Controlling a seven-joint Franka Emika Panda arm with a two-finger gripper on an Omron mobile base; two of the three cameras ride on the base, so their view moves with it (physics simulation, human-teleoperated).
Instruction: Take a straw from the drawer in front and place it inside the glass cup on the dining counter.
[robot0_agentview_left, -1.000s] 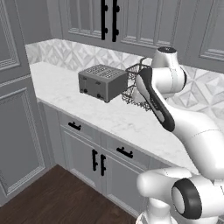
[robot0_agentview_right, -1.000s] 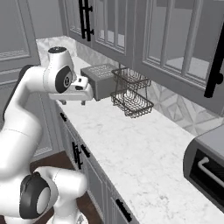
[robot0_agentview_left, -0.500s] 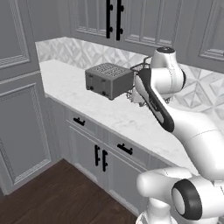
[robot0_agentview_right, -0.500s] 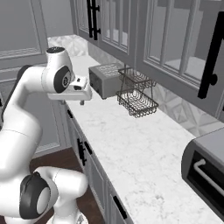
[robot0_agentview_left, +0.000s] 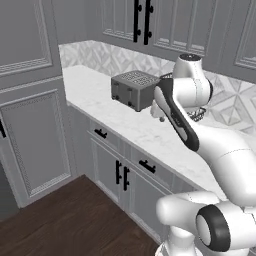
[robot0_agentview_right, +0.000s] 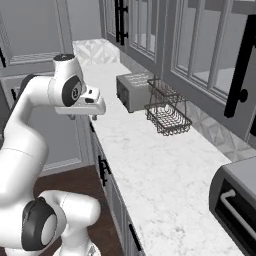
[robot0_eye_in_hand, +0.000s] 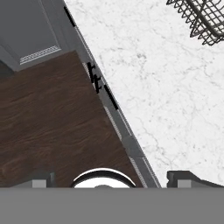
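Grey cabinets are lining the kitchen around a white marble surface (robot0_agentview_left: 125, 120). Going left to right in the left base view, a tall cabinet door (robot0_agentview_left: 35, 140) is standing at the corner, the toaster (robot0_agentview_left: 134, 89) is sitting on the surface, and my pincer (robot0_agentview_left: 159, 113) is hanging over the surface edge; it is open. A wire basket (robot0_agentview_right: 167, 112) is sitting beside the toaster. Below me, the drawer (robot0_agentview_left: 150, 167) is sitting shut

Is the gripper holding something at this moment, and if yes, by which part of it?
Nothing is held. The gripper has its fingers wide apart, with only wooden floor, the counter edge and a round white part of the robot visible between them.
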